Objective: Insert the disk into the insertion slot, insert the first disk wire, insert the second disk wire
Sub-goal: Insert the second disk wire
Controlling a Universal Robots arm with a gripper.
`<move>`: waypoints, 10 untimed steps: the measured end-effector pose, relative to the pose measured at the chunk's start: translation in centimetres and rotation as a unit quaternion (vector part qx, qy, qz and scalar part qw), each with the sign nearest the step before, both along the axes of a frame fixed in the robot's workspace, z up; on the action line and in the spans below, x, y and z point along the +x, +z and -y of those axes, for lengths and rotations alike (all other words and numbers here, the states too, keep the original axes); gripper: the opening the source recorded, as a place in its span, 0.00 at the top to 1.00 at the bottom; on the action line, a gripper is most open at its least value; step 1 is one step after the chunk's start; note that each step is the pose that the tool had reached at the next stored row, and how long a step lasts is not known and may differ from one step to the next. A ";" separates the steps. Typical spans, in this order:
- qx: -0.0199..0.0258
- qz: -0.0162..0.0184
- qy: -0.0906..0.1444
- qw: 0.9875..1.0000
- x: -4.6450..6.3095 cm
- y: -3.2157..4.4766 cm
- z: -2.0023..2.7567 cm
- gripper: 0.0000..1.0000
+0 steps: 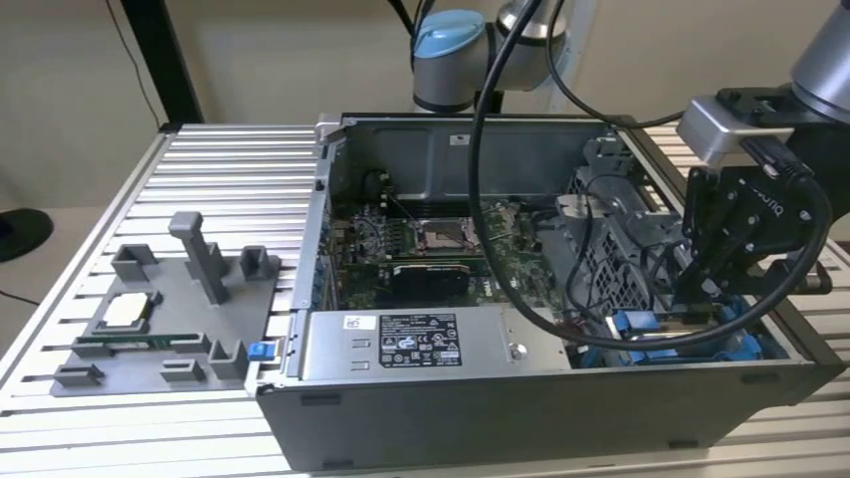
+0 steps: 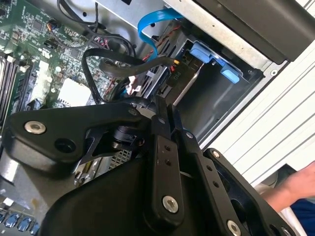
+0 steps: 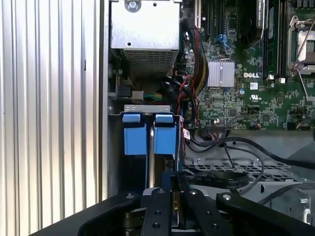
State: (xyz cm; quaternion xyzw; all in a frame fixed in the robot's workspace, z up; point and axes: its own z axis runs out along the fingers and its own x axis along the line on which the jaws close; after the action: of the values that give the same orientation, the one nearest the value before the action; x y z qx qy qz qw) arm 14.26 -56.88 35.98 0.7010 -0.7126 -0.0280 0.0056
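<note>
The disk (image 2: 189, 91) stands on edge in the insertion slot (image 2: 229, 101), at the corner of the open computer case on the exterior view's right. Its blue carrier (image 1: 651, 327) shows there, and the carrier's blue tabs (image 3: 165, 137) stick out at the slot's end. My gripper (image 2: 161, 109) is lowered into the case at the disk's connector end, with its fingers (image 3: 160, 196) pressed together; I cannot see anything between them. A black flat wire (image 2: 113, 64) loops to the disk's end just past the fingertips. A blue flat wire (image 2: 147, 24) curves down beside it.
The grey power-supply box (image 1: 412, 344) lies along the case's front wall. The motherboard and its CPU socket (image 1: 439, 237) fill the case floor. On the exterior view's left, a grey fixture tray (image 1: 159, 319) holds small parts. A person's hand (image 2: 295, 184) rests outside the case.
</note>
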 end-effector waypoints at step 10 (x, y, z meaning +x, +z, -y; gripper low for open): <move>0.000 0.017 0.000 1.000 0.0 -0.72 0.01 1.00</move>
State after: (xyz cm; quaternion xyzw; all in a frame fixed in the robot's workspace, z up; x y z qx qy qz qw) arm 14.27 -56.88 35.25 0.7017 -0.7123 -0.0158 -0.0066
